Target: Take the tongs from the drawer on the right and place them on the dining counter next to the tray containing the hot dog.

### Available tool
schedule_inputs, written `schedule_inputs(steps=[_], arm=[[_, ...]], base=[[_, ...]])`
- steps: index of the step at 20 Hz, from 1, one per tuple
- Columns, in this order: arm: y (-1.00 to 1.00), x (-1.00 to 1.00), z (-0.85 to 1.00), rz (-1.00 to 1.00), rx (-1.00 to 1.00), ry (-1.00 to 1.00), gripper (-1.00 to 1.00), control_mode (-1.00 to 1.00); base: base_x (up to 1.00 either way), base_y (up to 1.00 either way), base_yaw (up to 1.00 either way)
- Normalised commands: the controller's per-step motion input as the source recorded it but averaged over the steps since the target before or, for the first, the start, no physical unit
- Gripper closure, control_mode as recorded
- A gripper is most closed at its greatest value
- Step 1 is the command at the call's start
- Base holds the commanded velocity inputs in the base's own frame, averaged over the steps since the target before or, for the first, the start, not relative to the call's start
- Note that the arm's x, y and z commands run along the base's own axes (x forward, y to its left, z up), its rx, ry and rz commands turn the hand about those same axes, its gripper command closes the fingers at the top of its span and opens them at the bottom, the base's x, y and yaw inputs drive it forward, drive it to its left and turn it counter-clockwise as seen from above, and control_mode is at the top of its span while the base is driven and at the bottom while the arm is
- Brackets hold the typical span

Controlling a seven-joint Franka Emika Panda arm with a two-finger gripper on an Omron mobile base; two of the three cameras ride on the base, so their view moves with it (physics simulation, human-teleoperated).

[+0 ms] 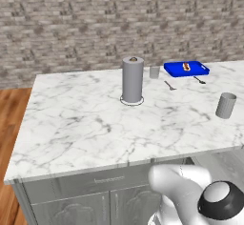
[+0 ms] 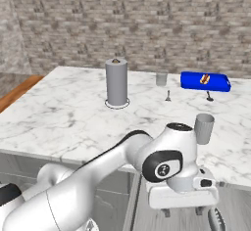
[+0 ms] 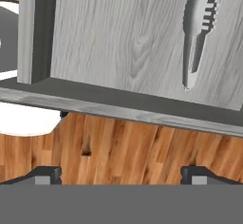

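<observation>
Your claw [image 3: 121,175] hangs with its two dark fingertips spread wide apart, holding nothing — below them is wooden floor [image 3: 142,147]. Ahead of the fingertips in the hand view, the drawer [image 3: 118,42] stands pulled open, its pale wood-grain bottom showing inside a grey rim. The tongs [image 3: 198,38] lie flat on that bottom toward the right of the hand view, light grey with a slotted, scalloped head, well apart from the claw.

In the base views the arm reaches down past the front edge of the marble tabletop [image 1: 86,124]. On the far right of the tabletop sits the blue tray [image 1: 186,68] with the small hot dog [image 1: 187,66] inside it. Just in front of the tray lie two small utensils — too small to identify. A grey paper towel roll [image 1: 133,79] stands upright near the middle, a small grey cup [image 1: 154,72] between it and the tray, and another grey cup [image 1: 226,105] nearer the front right edge.
</observation>
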Motion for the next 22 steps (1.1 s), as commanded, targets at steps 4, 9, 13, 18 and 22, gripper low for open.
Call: schedule_inputs(steps=[4,9,13,18,22], arm=[[0.0,0.0,0.0,0.0,0.02,0.0,-1.0,-1.0],[0.23,0.1,0.0,-0.05,0.02,0.0,-1.0,-1.0],[0.27,0.25,-0.1,-0.08,0.09,0.0,-1.0,-1.0],[0.18,0.39,-0.11,-0.06,0.01,0.0,-1.0,-1.0],[0.1,0.46,-0.05,-0.02,0.0,0.0,-1.0,-1.0]], base=[[0.0,0.0,0.0],[0.0,0.0,0.0],[0.0,0.0,0.0],[0.0,0.0,0.0],[0.0,0.0,0.0]])
